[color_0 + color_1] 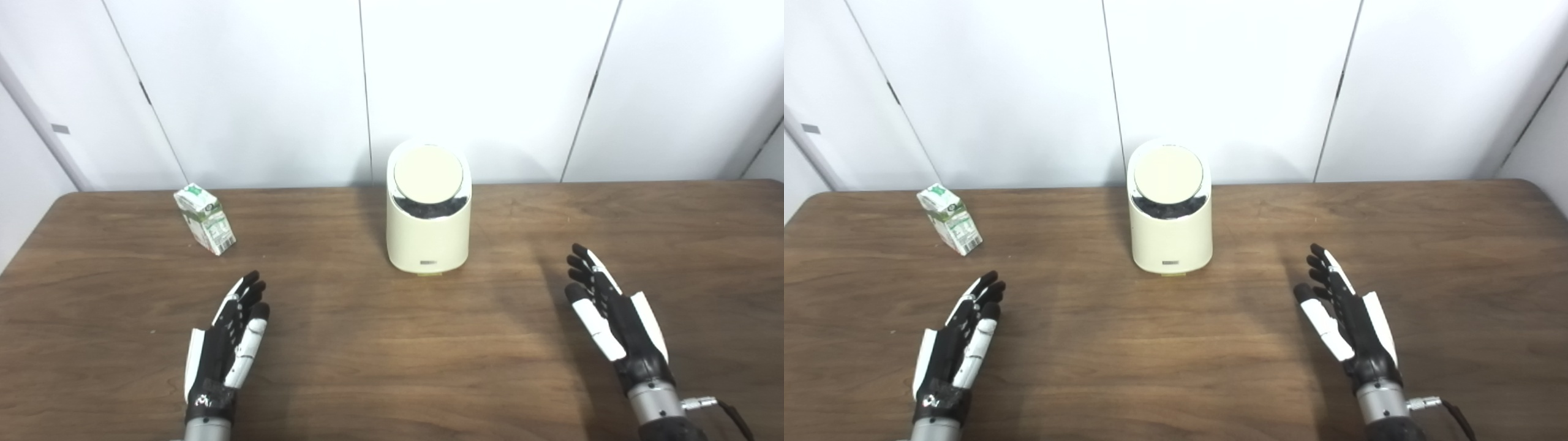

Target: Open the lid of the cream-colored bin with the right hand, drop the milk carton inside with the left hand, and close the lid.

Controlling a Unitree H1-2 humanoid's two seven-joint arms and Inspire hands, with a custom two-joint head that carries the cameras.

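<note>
A cream-colored bin (428, 226) stands upright at the middle of the table, toward the back. Its round lid (427, 173) is tilted toward me, with a shiny dark band showing under its front edge. A small green-and-white milk carton (204, 218) stands at the back left of the table, leaning a little. My left hand (229, 337) hovers open over the front left, nearer me than the carton, holding nothing. My right hand (609, 315) is open over the front right, well to the right of the bin and nearer me.
The brown wooden table (392, 355) fills the lower part of both views. White wall panels (478, 79) rise right behind its far edge. A cable (726, 409) runs off my right wrist.
</note>
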